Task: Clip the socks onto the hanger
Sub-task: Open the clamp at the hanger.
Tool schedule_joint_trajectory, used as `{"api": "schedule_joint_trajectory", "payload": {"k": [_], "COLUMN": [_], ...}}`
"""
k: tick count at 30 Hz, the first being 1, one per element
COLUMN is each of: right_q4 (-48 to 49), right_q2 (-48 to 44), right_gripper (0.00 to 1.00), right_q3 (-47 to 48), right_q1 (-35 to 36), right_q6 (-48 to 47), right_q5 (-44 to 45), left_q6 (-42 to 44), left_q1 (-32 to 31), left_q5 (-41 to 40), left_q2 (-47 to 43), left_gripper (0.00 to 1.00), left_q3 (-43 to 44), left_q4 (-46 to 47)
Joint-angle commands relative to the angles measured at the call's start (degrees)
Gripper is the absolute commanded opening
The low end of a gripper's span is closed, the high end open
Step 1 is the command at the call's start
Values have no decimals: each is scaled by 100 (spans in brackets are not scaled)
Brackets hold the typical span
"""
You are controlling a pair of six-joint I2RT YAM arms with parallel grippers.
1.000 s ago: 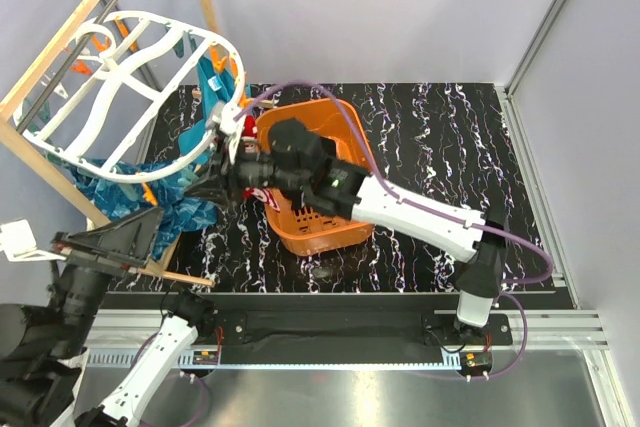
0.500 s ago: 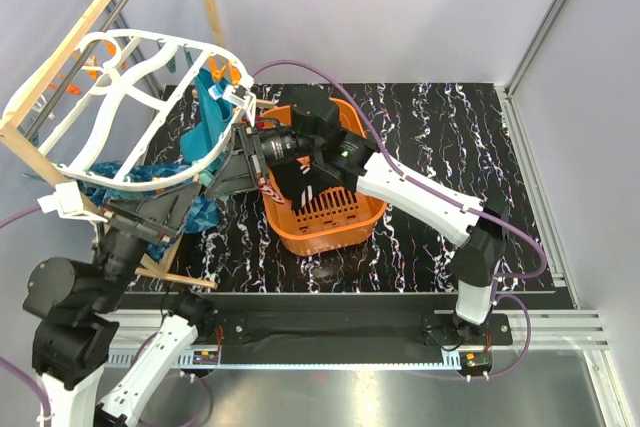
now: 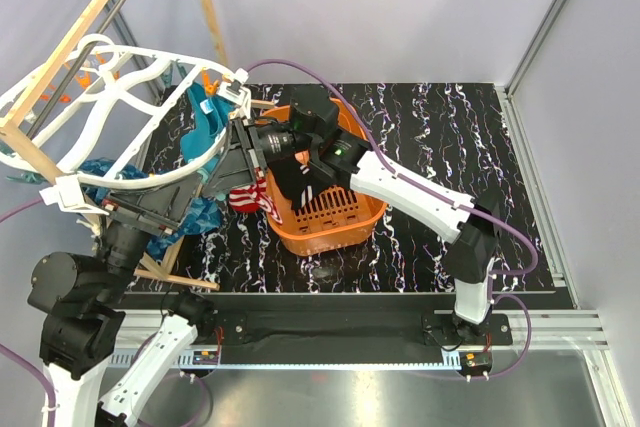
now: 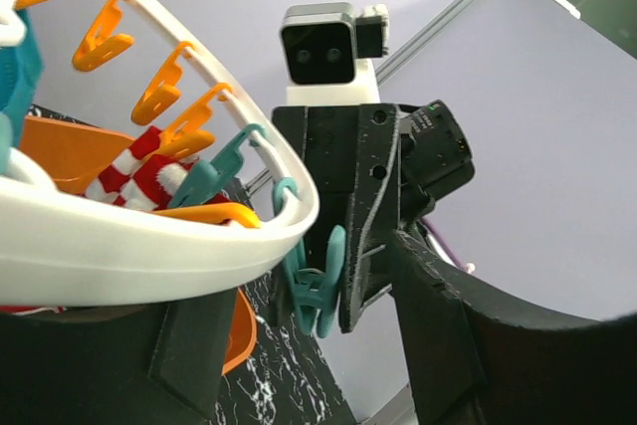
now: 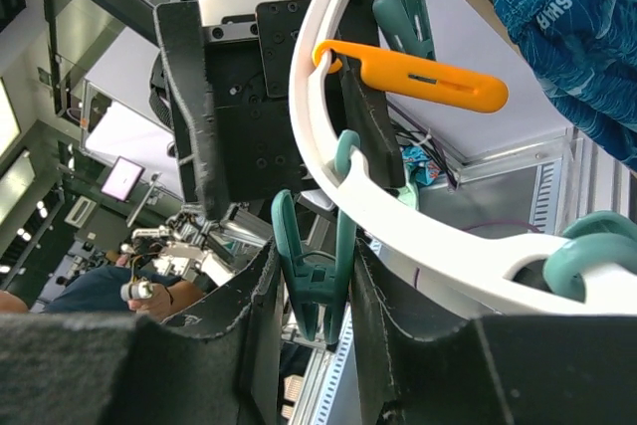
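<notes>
Peg [image 5: 317, 276] of teal plastic between matte black fingers [image 5: 249, 345]

Sock [image 3: 247, 197] left of basket [image 3: 330, 215]

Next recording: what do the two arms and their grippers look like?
Both arms pair white link shells with bulky black joint housings. The right arm carries a looping purple cable and a small green light. The left arm has a thinner purple lead. The left gripper and right gripper have flat, black, rough-textured fingers and a white-cased camera.
</notes>
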Motion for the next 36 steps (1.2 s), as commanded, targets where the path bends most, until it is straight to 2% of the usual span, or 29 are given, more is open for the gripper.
{"api": "schedule_joint_trajectory", "payload": {"k": [1, 15, 22, 28, 29, 30, 31, 32, 35, 36], "right_q4": [290, 590, 581, 493, 467, 432, 388, 353, -15, -434], "right_q2": [87, 96, 87, 78, 69, 69, 43, 26, -97, -141], "right_gripper": [26, 24, 24, 24, 24, 25, 29, 35, 55, 61], "right_q3": [253, 218, 156, 130, 130, 130, 112, 95, 7, 7], "right_q1": [106, 106, 106, 106, 106, 97, 106, 106, 106, 106], "right_q6": [464, 684, 658, 588, 561, 543, 491, 438, 17, -167], "right_q5": [-662, -671, -671, -627, -627, -609, -592, -557, -364, -224], "left_q6": [5, -206, -470, -470, -453, -435, -426, -417, -408, -408], "left_q1": [-24, -24, -24, -24, -24, -24, -24, -24, -24, -24], "left_q5": [360, 351, 448, 483, 440, 422, 378, 291, 220, 202], "left_q2": [52, 306, 447, 421, 395, 386, 385, 394, 412, 412], "left_gripper": [65, 66, 59, 38, 23, 14, 4, 0, 0, 0], "left_q3": [-108, -108, -249, -240, -249, -240, -223, -179, -100, -74], "left_q4": [543, 586, 1008, 1018, 1000, 982, 904, 816, 622, 570]}}
